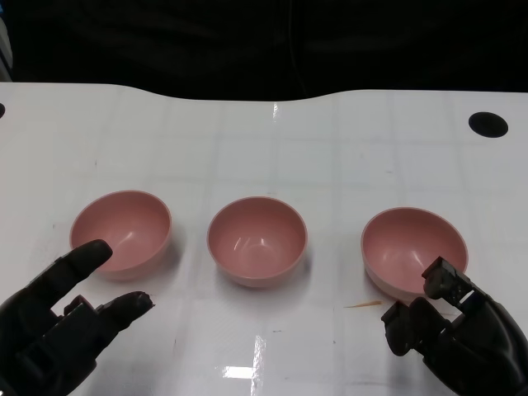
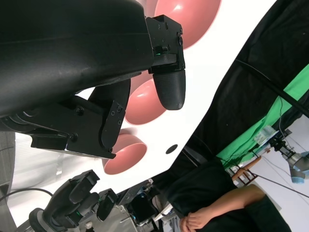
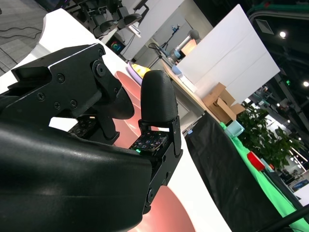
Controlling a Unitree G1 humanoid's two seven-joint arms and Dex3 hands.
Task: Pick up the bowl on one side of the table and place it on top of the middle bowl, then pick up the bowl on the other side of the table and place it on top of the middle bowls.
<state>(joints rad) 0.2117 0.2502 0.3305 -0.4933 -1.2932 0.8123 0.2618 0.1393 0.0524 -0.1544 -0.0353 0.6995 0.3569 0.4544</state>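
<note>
Three round pink plastic bowls are set in a row on the white tabletop (image 1: 272, 140): the left bowl (image 1: 121, 231), the middle bowl (image 1: 256, 240) and the right bowl (image 1: 412, 250), each upright and apart from the others. The left hand (image 1: 58, 326) is held released just near the left bowl, fingers spread, nothing grasped. The right hand (image 1: 458, 326) is seen at the near rim of the right bowl; it is not grasped.

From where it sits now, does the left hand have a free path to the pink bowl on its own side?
Probably yes. The left hand is open beside the left pink plastic bowl, one fingertip at its near rim. Nothing lies between them on the white table, and the middle pink bowl stands well apart.
</note>
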